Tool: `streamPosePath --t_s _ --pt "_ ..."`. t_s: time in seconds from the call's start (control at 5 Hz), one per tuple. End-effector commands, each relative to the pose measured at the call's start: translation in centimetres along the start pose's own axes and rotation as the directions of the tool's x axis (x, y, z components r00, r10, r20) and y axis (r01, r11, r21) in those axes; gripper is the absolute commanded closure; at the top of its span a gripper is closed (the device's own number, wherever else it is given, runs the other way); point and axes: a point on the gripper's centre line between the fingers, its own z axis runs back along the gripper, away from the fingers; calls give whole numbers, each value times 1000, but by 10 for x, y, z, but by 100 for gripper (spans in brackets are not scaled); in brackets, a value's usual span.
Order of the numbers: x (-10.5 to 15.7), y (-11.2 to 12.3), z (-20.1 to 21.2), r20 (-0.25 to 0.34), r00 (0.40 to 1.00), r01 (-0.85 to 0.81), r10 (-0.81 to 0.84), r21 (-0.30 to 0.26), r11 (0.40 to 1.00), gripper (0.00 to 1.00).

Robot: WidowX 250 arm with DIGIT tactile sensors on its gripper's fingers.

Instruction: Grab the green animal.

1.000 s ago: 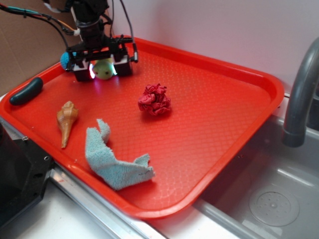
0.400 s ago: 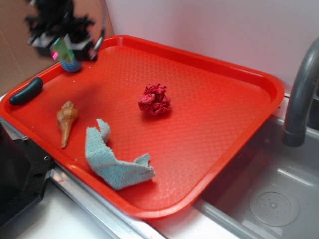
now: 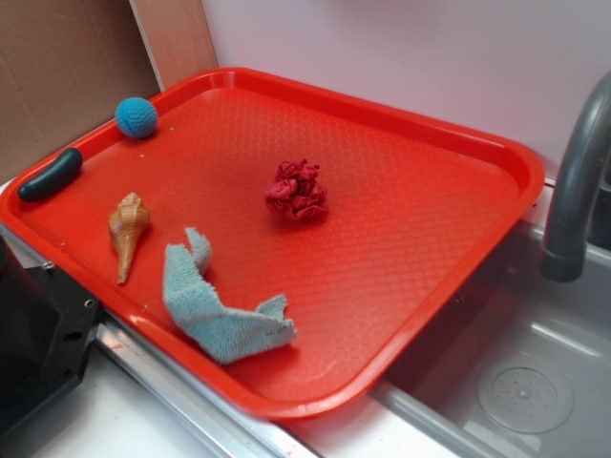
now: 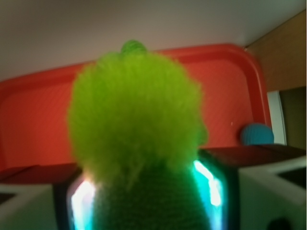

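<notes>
Out of sight in the exterior view: arm, gripper and green animal. Seen only by the wrist camera, where the green animal (image 4: 134,129) fills the middle of the frame, blurred and fuzzy, its lower body cut off by the bottom edge. Gripper (image 4: 144,196) clamped on the animal, a glowing pad (image 4: 207,184) pressed against each flank; fingertips themselves visible on either side of the plush. Held above the red tray (image 3: 420,134), which shows out of focus behind the toy, along with a soft-edged blue ball (image 4: 256,134) at the right.

No writing or labels readable anywhere.

On the tray in the exterior view: blue ball (image 3: 136,116) near the far left corner, dark oblong object (image 3: 50,176) lying on the left rim, shell (image 3: 126,229), crumpled terry cloth (image 3: 215,310) near the front edge, red scrunched item (image 3: 297,190) near the middle. Faucet (image 3: 578,181) cut off at the right edge, over a sink (image 3: 516,382) only partly in frame.
</notes>
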Motion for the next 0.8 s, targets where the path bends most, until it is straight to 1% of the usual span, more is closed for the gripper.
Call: streamPosePath --t_s 0.0,0.2,0.4,0.6 --pt "-48 -2 40 105 994 35 -40 48 998 100" --pt "-69 -6 46 104 994 35 -40 56 998 100" --pt "-81 -1 42 83 996 14 -18 50 999 100" --pt "-85 8 38 72 997 -17 13 57 998 100"
